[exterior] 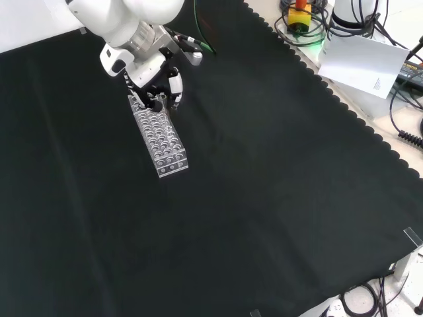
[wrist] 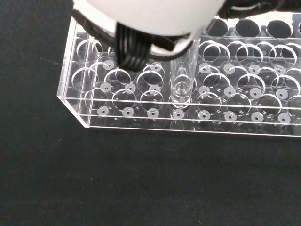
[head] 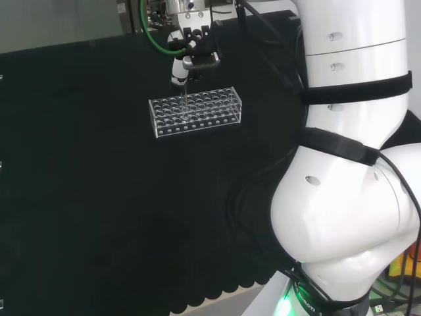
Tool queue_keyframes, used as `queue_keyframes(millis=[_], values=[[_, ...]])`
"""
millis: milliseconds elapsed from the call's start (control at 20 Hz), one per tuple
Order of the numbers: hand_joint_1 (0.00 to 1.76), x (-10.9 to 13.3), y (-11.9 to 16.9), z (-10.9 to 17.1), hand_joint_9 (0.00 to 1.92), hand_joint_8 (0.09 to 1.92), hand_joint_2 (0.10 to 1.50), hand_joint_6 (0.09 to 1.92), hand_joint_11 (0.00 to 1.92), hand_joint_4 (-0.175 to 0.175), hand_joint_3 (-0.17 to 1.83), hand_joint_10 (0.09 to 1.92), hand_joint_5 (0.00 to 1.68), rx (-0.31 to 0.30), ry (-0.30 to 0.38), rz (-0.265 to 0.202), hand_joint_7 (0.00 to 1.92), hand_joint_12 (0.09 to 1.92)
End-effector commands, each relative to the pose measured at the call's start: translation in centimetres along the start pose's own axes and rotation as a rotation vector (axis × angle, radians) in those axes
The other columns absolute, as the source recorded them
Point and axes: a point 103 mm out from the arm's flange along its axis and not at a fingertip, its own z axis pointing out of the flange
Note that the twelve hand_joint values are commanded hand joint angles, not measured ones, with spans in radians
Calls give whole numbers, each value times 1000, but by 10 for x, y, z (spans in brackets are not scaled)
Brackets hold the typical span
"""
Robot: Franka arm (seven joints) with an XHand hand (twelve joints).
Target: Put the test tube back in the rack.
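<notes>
A clear plastic rack [head: 195,111] with many round holes lies on the black cloth; it is also seen in the front view [exterior: 158,137] and close up in the wrist view [wrist: 188,101]. The hand [head: 191,60] hangs just above the rack's far side, its fingers curled on a clear test tube [head: 187,99]. In the wrist view the tube [wrist: 182,77] stands upright with its round bottom down inside a hole near the rack's edge row. In the front view the hand [exterior: 165,89] sits over the rack's far end.
The arm's big white links [head: 355,164] stand at the head view's right. Green and black cables [head: 154,33] run behind the hand. Papers, cables and a yellow device [exterior: 301,13] lie past the cloth's scalloped edge in the front view.
</notes>
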Motion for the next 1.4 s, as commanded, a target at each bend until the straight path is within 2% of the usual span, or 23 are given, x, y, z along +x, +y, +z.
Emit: queue_keyframes(millis=[50,500,1300,1400], values=[[1225,0,3,3,1702,440,615,446,1036,-175,668,320,1392,9,1,6,1856,1047],[1225,-2,17,20,1702,441,615,447,1037,-175,668,321,1392,16,5,1,1856,1047],[1224,4,15,34,1697,443,616,448,1039,-175,666,321,1391,-1,17,-15,1853,1046],[1224,4,16,35,1697,442,616,448,1039,-175,666,321,1391,22,33,-6,1852,1045]])
